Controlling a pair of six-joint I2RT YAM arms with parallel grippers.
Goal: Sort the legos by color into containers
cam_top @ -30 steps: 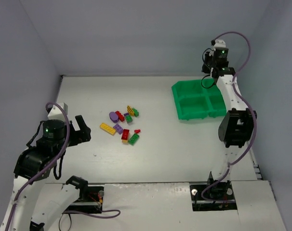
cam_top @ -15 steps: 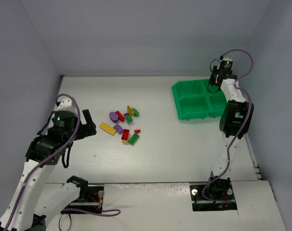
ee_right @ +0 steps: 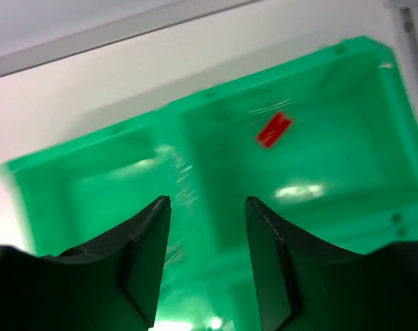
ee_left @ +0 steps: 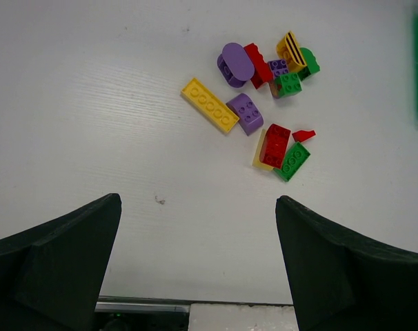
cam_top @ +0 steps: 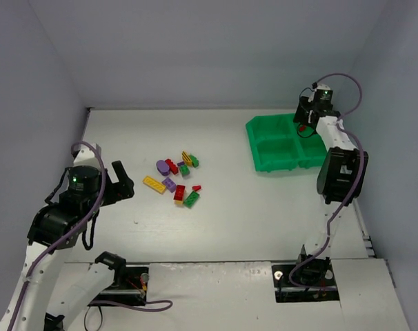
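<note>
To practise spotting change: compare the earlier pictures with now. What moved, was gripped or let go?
The right gripper shifted above the tray and opened, letting go a red brick, now loose in the tray. The left gripper wavered slightly, open and empty. The pile of bricks and the tray stayed put.

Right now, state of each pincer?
Left pincer: open, empty.
Right pincer: open, empty; red lego seen in the tray beneath it.
</note>
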